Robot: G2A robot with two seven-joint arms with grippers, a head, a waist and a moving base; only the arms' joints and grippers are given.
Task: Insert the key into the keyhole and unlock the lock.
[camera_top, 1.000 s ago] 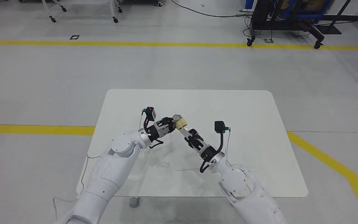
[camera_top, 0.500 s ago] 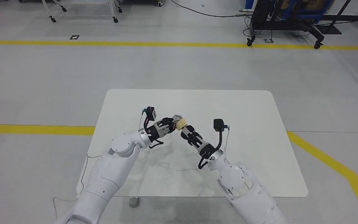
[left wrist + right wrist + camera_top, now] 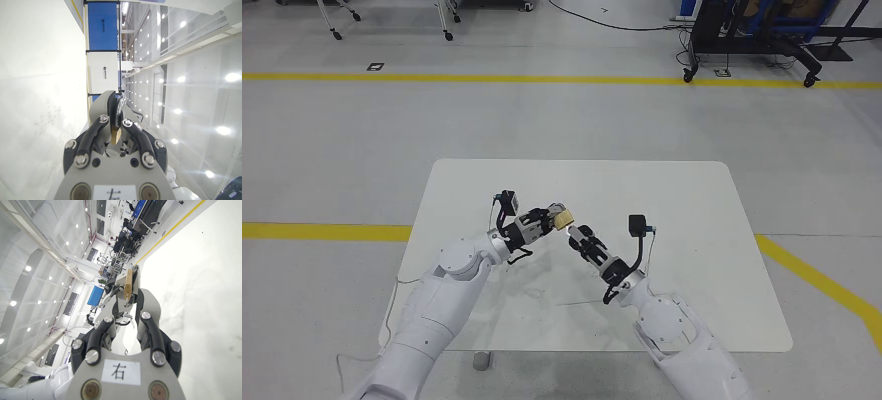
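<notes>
Seen from above, two white arms meet over the middle of a white table [image 3: 682, 200], both raised off its surface. The left pincer [image 3: 548, 220] is clenched on a small brass lock [image 3: 562, 217], and the right pincer [image 3: 576, 236] sits just beside the lock's near end, pointing at it. In the left wrist view, the lock [image 3: 115, 136] stands clamped between the left pincer's two pads, its brass body toward the camera and its steel shackle [image 3: 120, 106] farther out toward the fingertips. In the right wrist view, the right pincer [image 3: 128, 306] is partly open around the head of a small silver key [image 3: 127, 303], not gripping it. The blade points straight at the brass lock [image 3: 129, 283], which the left pincer holds just beyond. The blade tip touches the keyhole face, and it is too small to tell how far in it sits. The step in hand appears to be seating the key. To do it well, the right arm would likely keep the blade in line with the lock's long axis and push gently and straight. It should turn the key only once the blade is fully home, while the left grip stays firm so the lock cannot twist.
</notes>
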